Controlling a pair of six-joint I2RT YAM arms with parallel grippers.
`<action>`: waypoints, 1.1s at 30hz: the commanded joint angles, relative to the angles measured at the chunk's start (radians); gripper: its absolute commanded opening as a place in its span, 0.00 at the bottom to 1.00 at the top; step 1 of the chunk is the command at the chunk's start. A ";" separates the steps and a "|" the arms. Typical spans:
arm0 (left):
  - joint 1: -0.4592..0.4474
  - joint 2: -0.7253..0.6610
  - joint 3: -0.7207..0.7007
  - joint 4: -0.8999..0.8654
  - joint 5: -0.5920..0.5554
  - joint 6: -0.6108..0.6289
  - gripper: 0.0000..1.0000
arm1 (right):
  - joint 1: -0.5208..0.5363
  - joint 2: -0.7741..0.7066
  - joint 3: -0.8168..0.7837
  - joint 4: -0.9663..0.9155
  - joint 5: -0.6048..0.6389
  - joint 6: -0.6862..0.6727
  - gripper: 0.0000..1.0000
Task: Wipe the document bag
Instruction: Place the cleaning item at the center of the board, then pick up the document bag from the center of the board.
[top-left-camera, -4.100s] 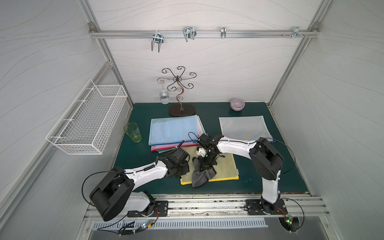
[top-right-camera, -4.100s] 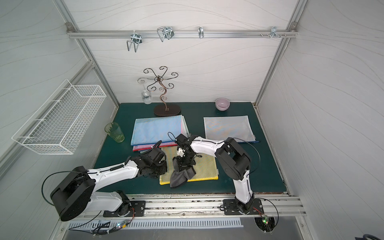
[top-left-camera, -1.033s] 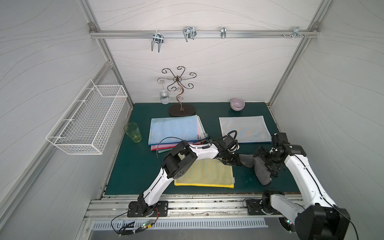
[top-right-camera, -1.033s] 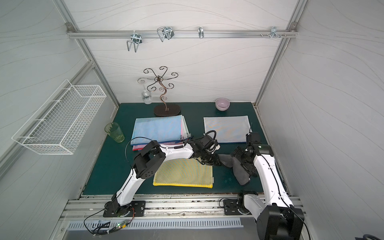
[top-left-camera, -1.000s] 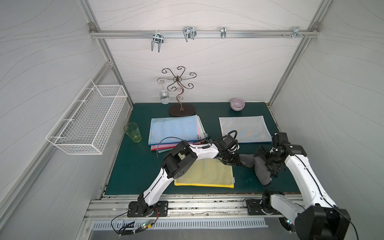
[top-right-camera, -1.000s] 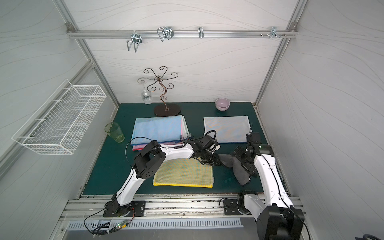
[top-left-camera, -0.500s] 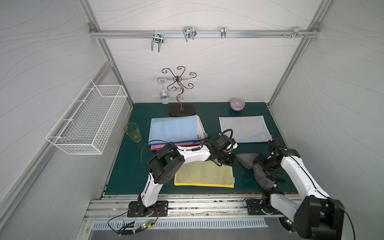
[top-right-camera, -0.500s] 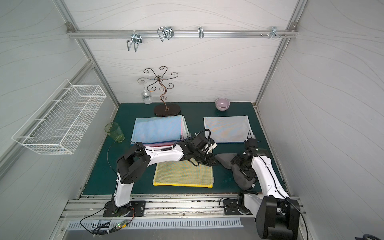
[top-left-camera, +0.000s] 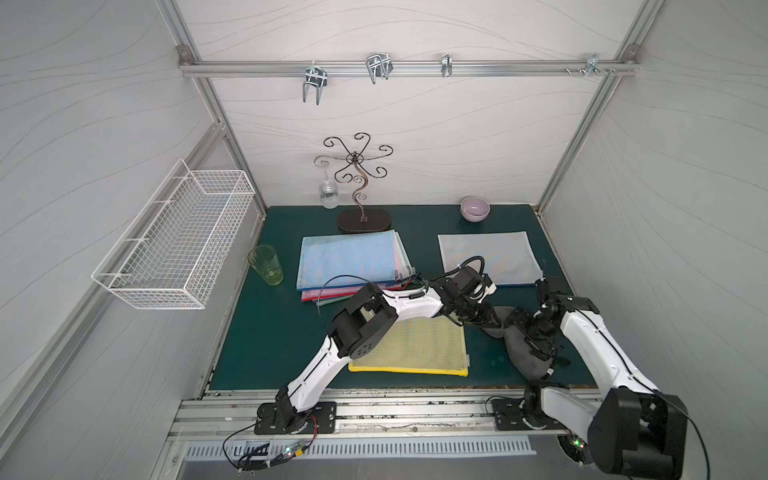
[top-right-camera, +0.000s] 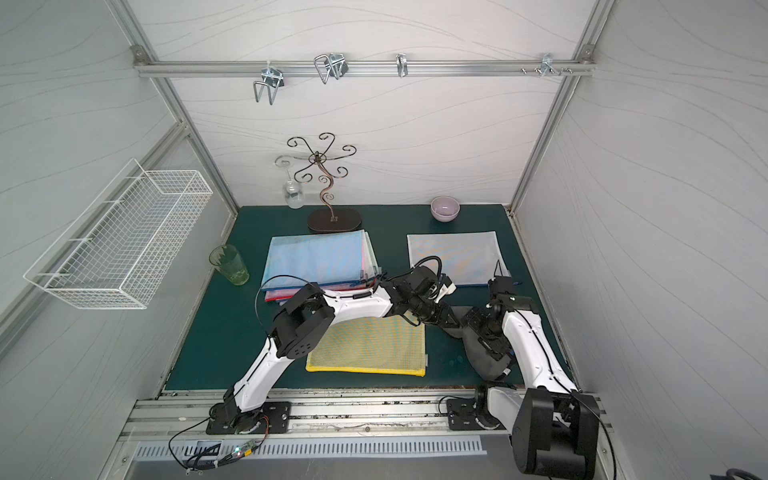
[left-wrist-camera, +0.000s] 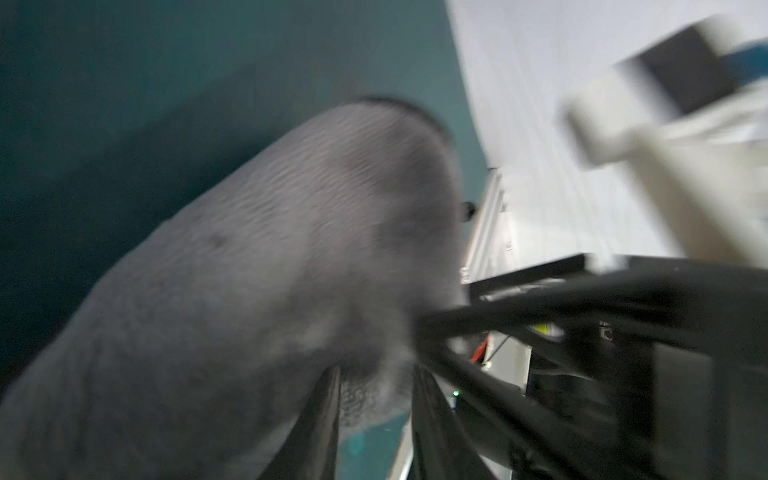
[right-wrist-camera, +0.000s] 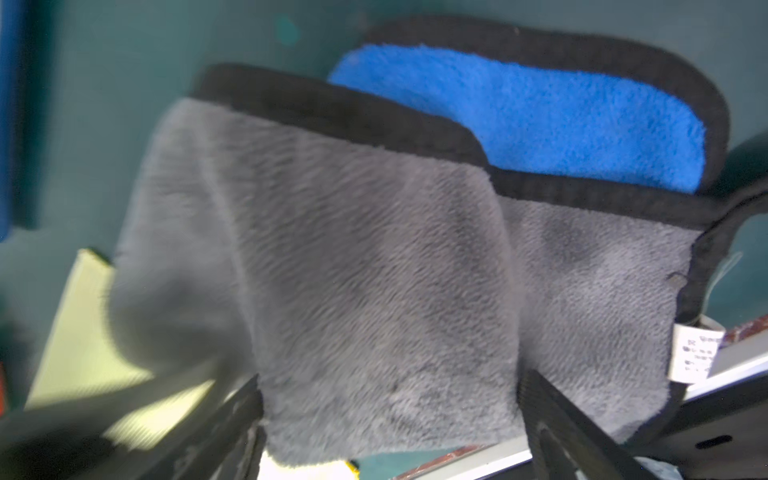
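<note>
The left claw (top-left-camera: 485, 323) is nearly closed and pinches one end of the grey cloth (top-left-camera: 520, 357). The right claw (top-left-camera: 528, 338) is wide open, with the cloth's middle between its fingers. The cloth has a blue side (right-wrist-camera: 519, 112) and a small white tag (right-wrist-camera: 693, 358); its writing is too blurry to read. The yellow document bag (top-left-camera: 415, 349) lies flat on the green counter (top-left-camera: 282, 332), just beside the cloth.

Desk (top-left-camera: 270, 332), dark green top. Front: yellow mesh document bag (top-left-camera: 415, 345), flat; grey cloth (top-left-camera: 525, 353) just right of it, partly lifted. Middle: stack of document bags (top-left-camera: 347, 259), blue uppermost; white mesh bag (top-left-camera: 486, 255), right. Left edge: green tumbler (top-left-camera: 265, 264). Back: scroll-wire stand (top-left-camera: 365, 220), lilac bowl (top-left-camera: 474, 208).
</note>
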 joint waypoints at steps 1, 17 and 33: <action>0.006 0.067 0.066 -0.141 -0.022 -0.023 0.32 | -0.008 -0.048 0.058 -0.063 0.004 0.004 0.96; 0.072 -0.162 -0.187 0.018 -0.099 -0.028 0.38 | -0.008 -0.026 0.188 -0.030 -0.166 -0.039 0.73; 0.187 -0.448 -0.475 -0.129 -0.225 0.005 0.31 | 0.364 0.203 0.140 0.175 -0.372 -0.112 0.30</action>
